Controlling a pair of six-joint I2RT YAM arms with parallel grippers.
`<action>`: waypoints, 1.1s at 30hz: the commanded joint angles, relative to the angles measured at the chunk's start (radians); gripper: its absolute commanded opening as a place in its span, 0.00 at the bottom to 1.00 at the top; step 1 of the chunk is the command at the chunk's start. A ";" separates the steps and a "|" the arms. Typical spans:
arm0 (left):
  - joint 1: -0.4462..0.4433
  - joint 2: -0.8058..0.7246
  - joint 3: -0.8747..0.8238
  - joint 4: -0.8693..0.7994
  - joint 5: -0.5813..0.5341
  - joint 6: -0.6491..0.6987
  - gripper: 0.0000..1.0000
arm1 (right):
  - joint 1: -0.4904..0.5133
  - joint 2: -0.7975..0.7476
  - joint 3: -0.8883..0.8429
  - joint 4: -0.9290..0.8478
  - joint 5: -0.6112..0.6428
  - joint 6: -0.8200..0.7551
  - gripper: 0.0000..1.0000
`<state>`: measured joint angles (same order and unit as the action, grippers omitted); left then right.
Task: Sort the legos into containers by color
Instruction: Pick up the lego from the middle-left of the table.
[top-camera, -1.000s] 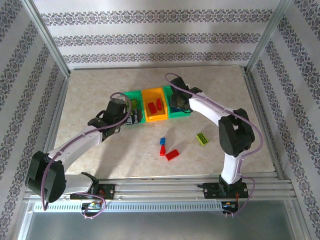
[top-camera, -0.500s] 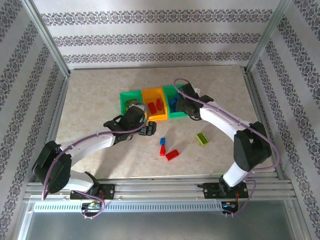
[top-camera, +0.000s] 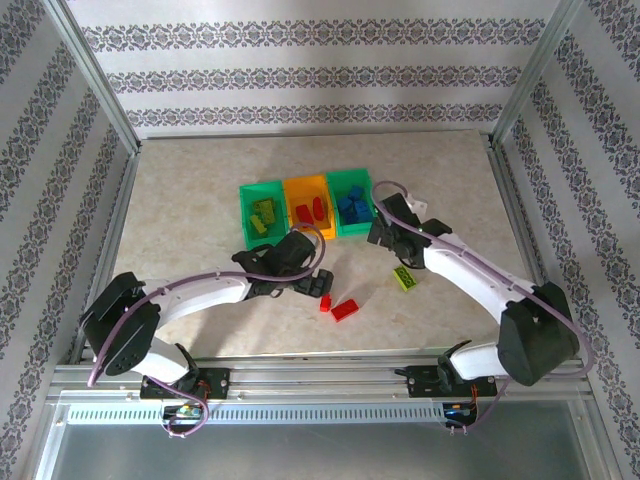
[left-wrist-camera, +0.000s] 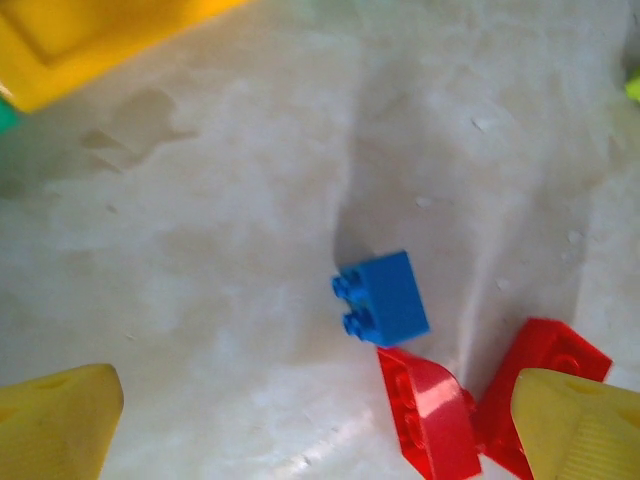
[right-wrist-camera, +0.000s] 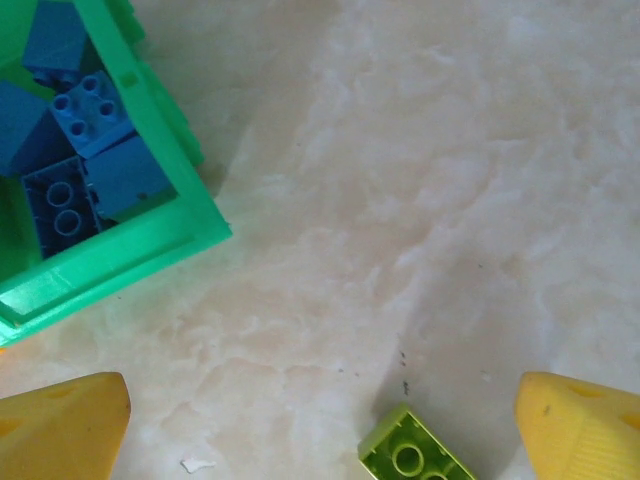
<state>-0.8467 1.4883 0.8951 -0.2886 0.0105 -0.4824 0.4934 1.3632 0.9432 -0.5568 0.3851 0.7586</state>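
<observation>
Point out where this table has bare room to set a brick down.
Free: the table between the bins and back wall, and left of the bins. Crowded: in front of them, where the left gripper, right gripper, red bricks and yellow-green brick are.

Three joined open bins, upper centre of the top view: left green bin (top-camera: 244, 205) holds yellow-green bricks (top-camera: 263, 215); orange bin (top-camera: 307, 181) holds red bricks (top-camera: 311, 210); right green bin (top-camera: 349, 175) holds blue bricks (top-camera: 350, 203). Loose on the counter (top-camera: 200, 180) below: a blue brick (left-wrist-camera: 383, 297) on its side, two red bricks (top-camera: 345, 309) just beside it, and one yellow-green brick (top-camera: 405, 277) apart at right.
</observation>
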 joint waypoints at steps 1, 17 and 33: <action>-0.049 0.028 0.023 -0.046 0.029 -0.024 1.00 | 0.001 -0.055 -0.047 -0.026 0.044 0.052 0.98; -0.101 0.153 0.079 -0.060 0.083 -0.015 0.75 | 0.002 -0.138 -0.129 -0.025 0.054 0.082 0.98; -0.106 0.181 0.038 -0.157 0.049 -0.010 0.44 | 0.002 -0.128 -0.121 -0.022 0.055 0.080 0.98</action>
<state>-0.9417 1.6756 0.9527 -0.3882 0.0822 -0.4976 0.4934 1.2423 0.8265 -0.5716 0.4080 0.8173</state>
